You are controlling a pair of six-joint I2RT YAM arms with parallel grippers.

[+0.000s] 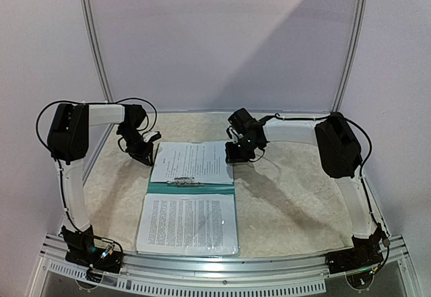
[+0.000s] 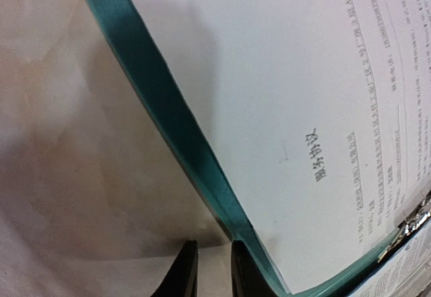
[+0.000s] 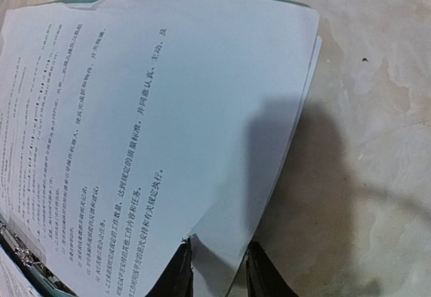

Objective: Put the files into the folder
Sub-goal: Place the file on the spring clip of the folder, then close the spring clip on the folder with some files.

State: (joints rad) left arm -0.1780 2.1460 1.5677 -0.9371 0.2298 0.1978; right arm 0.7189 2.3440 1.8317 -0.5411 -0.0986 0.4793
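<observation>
**Open folder on the table, a gripper at each side**

Lowest in the overhead view, a ribbed metal rail (image 1: 222, 267) carries both arm bases. Just above it, the flat teal-green card folder (image 1: 192, 188) lies open at centre frame. White, densely printed paper files (image 1: 188, 223) cover its lower half, and more sheets cover its upper half. A small silver metal clip (image 1: 183, 182) sits on the teal band between the halves. The left gripper (image 1: 147, 154) is about midway along the left edge of the far half, and the right gripper (image 1: 236, 152) is about midway along its right edge.

Only the wrist views show the jaws clearly. In the left wrist view, two black fingers (image 2: 185, 273) stand slightly apart at bottom centre, with bare table in the narrow gap. The folder's teal edge crosses in front of the right-hand finger, and a shadow lies beneath that cover. In the right wrist view the fingers (image 3: 176, 273) are parted wider, and the side edge of the top sheet lies between them without being clamped.

The table (image 1: 289, 203) is cream and mottled. Pale wall panels (image 1: 222, 41) in thin metal frames stand behind it.

From overhead the print is too small to read. Both wrist views cut the clip off at the frame edge.
</observation>
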